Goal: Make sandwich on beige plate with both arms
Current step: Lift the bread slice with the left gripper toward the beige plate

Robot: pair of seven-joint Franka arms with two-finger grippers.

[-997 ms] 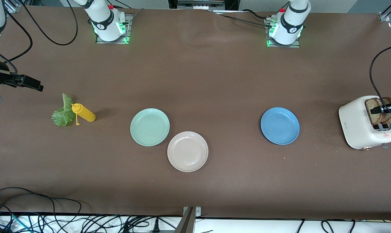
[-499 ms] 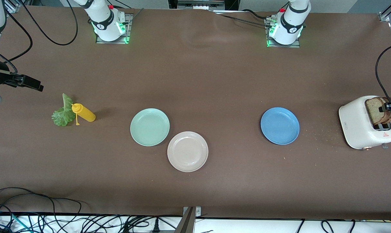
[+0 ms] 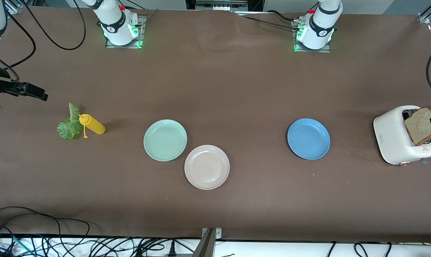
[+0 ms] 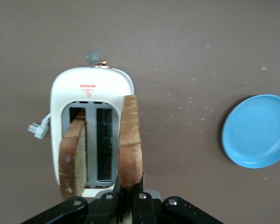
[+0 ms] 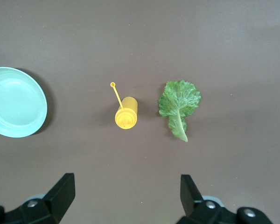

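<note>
Left gripper (image 4: 128, 198) pinches a bread slice (image 3: 420, 125) above the toaster (image 3: 394, 137); right gripper (image 5: 126, 196), jaws spread, waits over the lettuce (image 5: 179, 105).

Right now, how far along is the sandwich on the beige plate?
Nothing is on the beige plate yet. In hand: the left gripper is shut on a bread slice lifted over the toaster; a second slice sits in its slot. Left: both slices and the lettuce leaf, which the open right gripper hovers over.
</note>
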